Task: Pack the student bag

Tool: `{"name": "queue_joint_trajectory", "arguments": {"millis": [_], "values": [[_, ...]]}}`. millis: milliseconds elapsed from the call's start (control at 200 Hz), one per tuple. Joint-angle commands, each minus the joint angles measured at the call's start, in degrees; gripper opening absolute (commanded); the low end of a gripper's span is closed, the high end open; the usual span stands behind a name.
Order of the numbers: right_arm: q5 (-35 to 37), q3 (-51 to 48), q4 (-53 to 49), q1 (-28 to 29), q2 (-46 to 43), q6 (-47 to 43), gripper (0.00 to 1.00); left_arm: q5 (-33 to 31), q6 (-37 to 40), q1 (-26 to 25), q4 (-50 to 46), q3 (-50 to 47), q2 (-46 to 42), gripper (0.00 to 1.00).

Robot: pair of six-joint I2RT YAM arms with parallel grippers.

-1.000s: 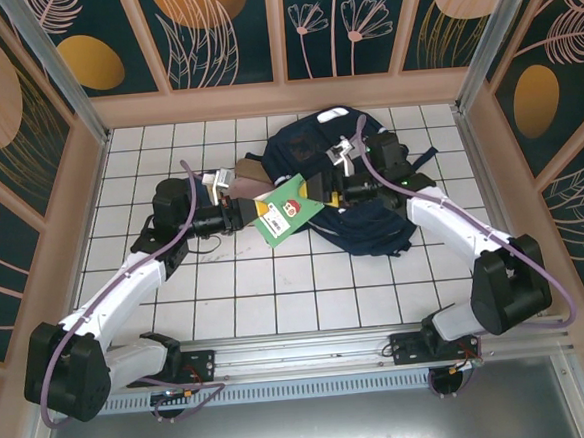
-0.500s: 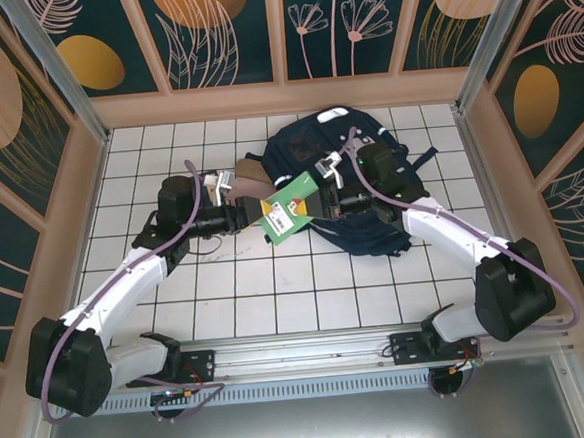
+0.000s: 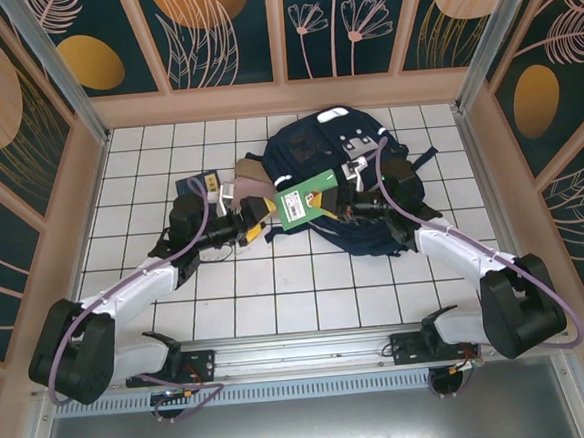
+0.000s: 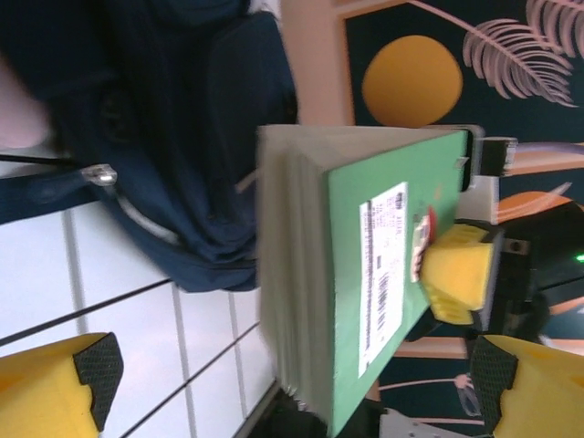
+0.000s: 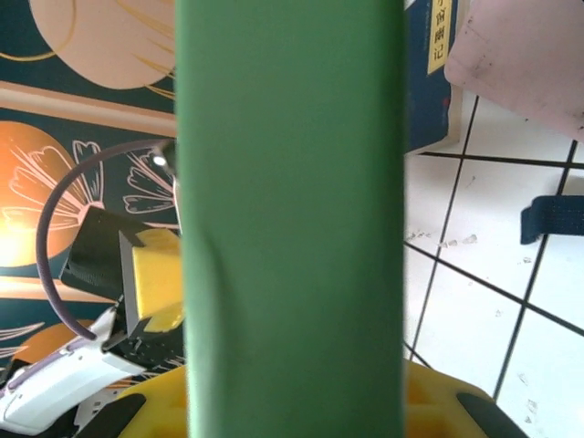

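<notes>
Over the white tiled table hovers the left gripper, jaws spread wide just short of 1 green book, which the right gripper clamps in the air near the student bag lying rear-centre.

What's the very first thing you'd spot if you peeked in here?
The bright green book jumps out, held by the right tool over the middle of the white tiled table. Just behind it lies the big navy student bag. The left tool hovers open beside the book.
</notes>
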Motion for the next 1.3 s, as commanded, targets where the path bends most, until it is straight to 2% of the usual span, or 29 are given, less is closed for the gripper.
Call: {"name": "queue_joint_trajectory", "arguments": {"millis": [0,215,360,405,560,746,776,826,866,906,951,1006,1146,1296], "values": [[0.63,-0.77,14.04,1.25,-1.36,8.28,0.00,-0.05,-7.76,-1.83,16.33,-0.58,2.33,0.99],[1.29,-2.75,18.88,2.92,-2.47,12.85,0.00,-1.38,-11.43,-2.65,23.92,0.15,7.81,0.96],[2.49,-2.97,17.50,3.06,-5.36,12.91,0.00,-1.57,-15.23,-3.71,30.47,0.88,11.27,0.87],[2.76,-3.10,17.01,3.29,-5.87,12.94,0.00,-1.64,-15.68,-4.06,31.64,1.77,11.85,0.81],[4.38,-2.99,11.98,4.47,-6.93,10.02,0.00,-1.43,-17.15,-4.75,35.12,3.63,12.55,0.42],[7.00,-1.99,3.22,3.83,-8.74,5.05,0.00,-1.52,-13.98,-4.76,32.00,3.90,10.60,0.05],[7.95,-1.19,0.36,3.79,-9.14,3.13,0.10,-1.27,-12.87,-4.76,30.65,4.10,10.09,0.00],[10.30,0.97,-6.85,3.82,-9.93,-2.00,0.38,-0.15,-10.72,-4.74,28.49,4.54,9.32,0.00],[11.55,2.44,-10.72,3.78,-10.66,-5.72,0.56,1.14,-8.55,-4.73,26.72,5.01,8.74,0.00],[11.55,3.47,-13.15,3.53,-11.21,-8.25,0.69,2.11,-6.28,-4.73,24.50,5.34,8.03,0.00],[9.83,3.88,-13.81,2.74,-11.72,-9.27,0.78,2.64,-4.07,-4.76,21.56,5.75,7.07,0.00],[6.59,3.65,-12.91,1.91,-12.14,-9.43,0.80,3.58,-1.73,-4.75,19.08,6.12,6.15,0.00],[1.13,4.46,-13.75,1.49,-13.01,-11.30,0.80,5.95,1.58,-4.76,15.00,6.75,4.80,0.00],[-1.73,4.38,-13.01,1.50,-14.02,-11.54,0.69,7.30,3.39,-4.76,12.30,7.45,4.22,0.00]]}}
